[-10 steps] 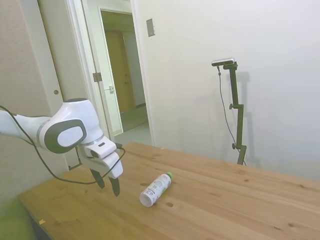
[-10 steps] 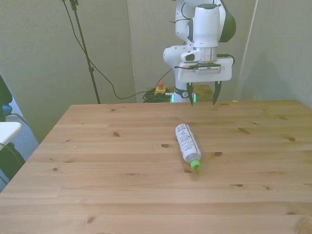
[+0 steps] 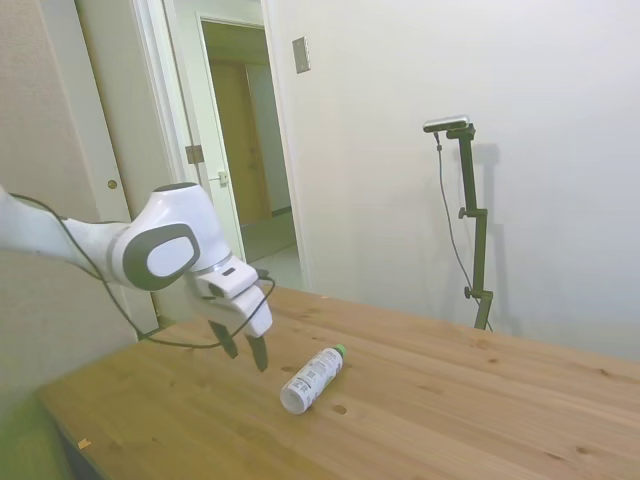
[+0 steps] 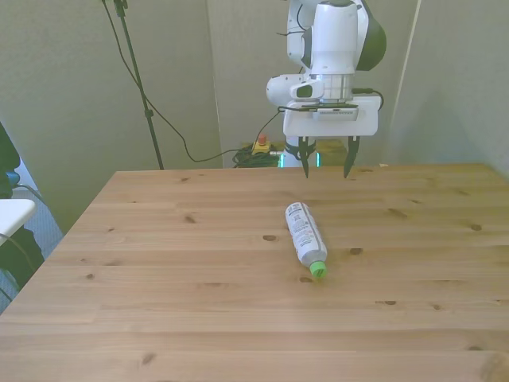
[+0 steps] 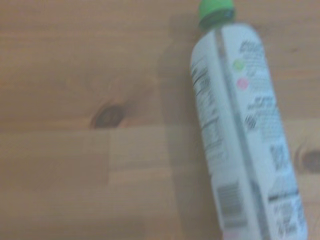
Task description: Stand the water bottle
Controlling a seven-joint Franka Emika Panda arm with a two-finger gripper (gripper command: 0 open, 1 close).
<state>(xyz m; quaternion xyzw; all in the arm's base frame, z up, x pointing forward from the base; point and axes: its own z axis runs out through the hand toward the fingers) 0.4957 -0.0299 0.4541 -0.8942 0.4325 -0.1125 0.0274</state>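
Your wrist view gives what the others can't: the water bottle [image 5: 240,125] close up, label print, a seam along its length, green cap [image 5: 216,11], plus a dark knot [image 5: 107,116] in the wood beside it, all soft with blur; its base end is cut off. The side view shows the bottle [image 3: 312,378] lying on the wooden table [image 3: 480,420], white base toward that camera, cap pointing away. In the front view its long axis runs near-to-far, cap [image 4: 318,270] nearest the camera. Your gripper [image 4: 326,169] hangs above the table, fingers spread wide, empty, behind the bottle [image 4: 305,234] and apart from it.
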